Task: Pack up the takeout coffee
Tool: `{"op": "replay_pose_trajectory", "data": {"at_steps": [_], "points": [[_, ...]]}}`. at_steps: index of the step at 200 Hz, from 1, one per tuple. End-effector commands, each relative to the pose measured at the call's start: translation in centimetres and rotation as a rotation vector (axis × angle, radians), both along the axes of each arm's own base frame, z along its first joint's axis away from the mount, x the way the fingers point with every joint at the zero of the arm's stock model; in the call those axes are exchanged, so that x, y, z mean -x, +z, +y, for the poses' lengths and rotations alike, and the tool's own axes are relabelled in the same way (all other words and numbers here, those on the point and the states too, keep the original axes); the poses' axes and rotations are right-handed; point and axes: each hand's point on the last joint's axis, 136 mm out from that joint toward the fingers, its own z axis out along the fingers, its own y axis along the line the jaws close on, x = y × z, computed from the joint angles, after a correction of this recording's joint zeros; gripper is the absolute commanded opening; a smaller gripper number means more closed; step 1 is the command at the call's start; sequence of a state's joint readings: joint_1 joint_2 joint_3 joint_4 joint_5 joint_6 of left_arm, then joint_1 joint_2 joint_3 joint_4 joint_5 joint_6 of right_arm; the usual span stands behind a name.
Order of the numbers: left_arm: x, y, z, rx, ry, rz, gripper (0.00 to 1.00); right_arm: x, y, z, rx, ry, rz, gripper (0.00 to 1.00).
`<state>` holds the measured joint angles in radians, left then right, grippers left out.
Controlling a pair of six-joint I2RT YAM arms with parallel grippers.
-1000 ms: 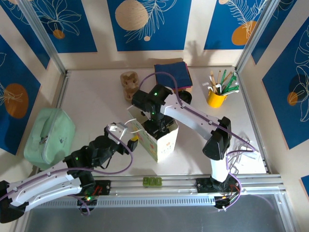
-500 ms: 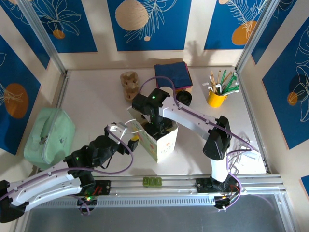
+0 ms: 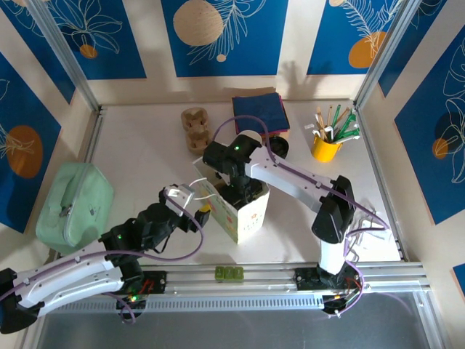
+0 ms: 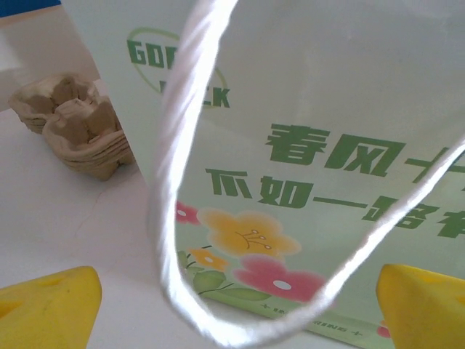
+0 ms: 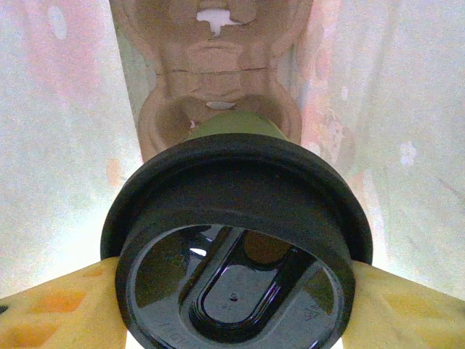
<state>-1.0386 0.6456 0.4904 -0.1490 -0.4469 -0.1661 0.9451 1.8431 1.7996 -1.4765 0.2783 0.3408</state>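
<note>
Right wrist view is showing the right end effector (image 5: pixel 232 294) squeezing the takeout coffee (image 5: pixel 236 211) at its black lid, down inside the paper bag (image 3: pixel 247 211). The cup is pointing straight up and down. The brown cup holder (image 5: pixel 218 80) is lying right below it, at the bag's bottom, so I think the cup is needing to go straight down. The left end effector (image 4: pixel 234 302) is gaping wide, with the bag's white rope handle (image 4: pixel 171 167) hanging between its fingers. The bag is standing mid tabletop (image 3: pixel 145 160), with blue leafy wall panels (image 3: pixel 225 29) around.
</note>
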Motion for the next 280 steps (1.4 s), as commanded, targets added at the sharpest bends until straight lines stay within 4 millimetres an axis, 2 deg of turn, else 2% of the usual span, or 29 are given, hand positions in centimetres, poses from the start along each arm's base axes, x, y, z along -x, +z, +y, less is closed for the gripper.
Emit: {"op": "replay_pose_trajectory", "data": {"at_steps": [1, 280], "points": [[-0.19, 0.79, -0.28, 0.007, -0.003, -0.030, 0.97, 0.57, 0.75, -0.23, -0.038, -0.007, 0.005, 0.62], [-0.59, 0.48, -1.03, 0.002, -0.005, -0.026, 0.97, 0.12, -0.18, -0.33, -0.075, -0.024, -0.003, 0.62]]}}
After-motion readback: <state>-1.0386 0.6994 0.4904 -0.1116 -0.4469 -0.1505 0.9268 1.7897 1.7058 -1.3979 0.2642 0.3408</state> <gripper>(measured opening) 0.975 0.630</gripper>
